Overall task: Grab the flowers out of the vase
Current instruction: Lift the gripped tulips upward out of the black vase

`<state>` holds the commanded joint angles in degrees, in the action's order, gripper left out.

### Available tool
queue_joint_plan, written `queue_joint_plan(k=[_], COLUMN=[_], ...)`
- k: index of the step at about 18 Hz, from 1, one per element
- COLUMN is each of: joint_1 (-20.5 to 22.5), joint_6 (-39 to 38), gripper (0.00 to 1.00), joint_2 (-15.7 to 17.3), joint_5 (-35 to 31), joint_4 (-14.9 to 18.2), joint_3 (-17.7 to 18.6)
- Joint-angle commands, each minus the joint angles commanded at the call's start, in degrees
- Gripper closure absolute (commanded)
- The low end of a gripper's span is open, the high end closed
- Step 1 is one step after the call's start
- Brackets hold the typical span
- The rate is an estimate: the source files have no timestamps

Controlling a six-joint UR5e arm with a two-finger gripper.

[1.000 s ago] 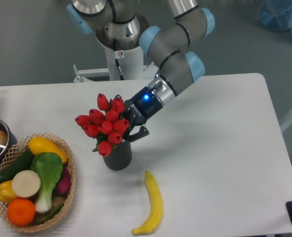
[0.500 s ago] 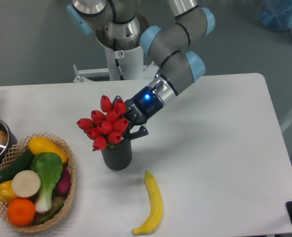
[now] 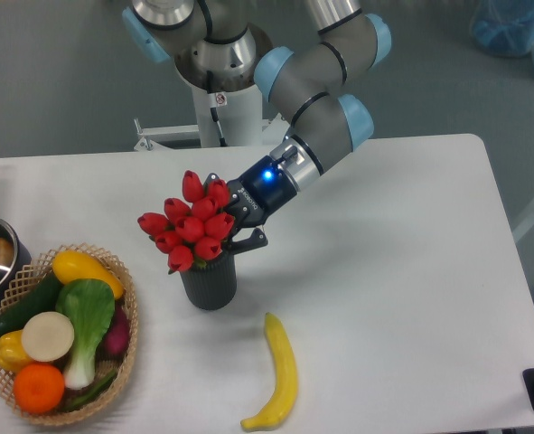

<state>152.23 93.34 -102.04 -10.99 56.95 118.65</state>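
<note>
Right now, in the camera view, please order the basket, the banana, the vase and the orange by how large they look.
1. basket
2. banana
3. vase
4. orange
Vase and orange look fairly close; tulips hide the vase's top.

Open table (image 3: 402, 271) right of the vase (image 3: 209, 285) — banana (image 3: 278, 372) in front, basket (image 3: 122, 348) left.

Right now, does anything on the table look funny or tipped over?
Nothing is spilled or broken. The red tulips lean left out of the dark ribbed vase with the gripper at their stems. One banana lies alone on the table.
</note>
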Motion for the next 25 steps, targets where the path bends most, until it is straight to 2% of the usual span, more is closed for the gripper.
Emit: queue_joint_plan(k=[7,13,17,25], joint_1=[0.70,1.76,1.85,1.93], joint_6=[-0.61,-4.57,-5.01,-10.10], gripper=[0.59,0.59,0.59,0.59], joint_2=[1.58,4.04,4.57,6.59], joint_5=[3.78,3.79,3.96,7.56], joint_4=[0.09,0.09,0.09,0.09], joint_3=[0.09,0.09,0.17,-0.26])
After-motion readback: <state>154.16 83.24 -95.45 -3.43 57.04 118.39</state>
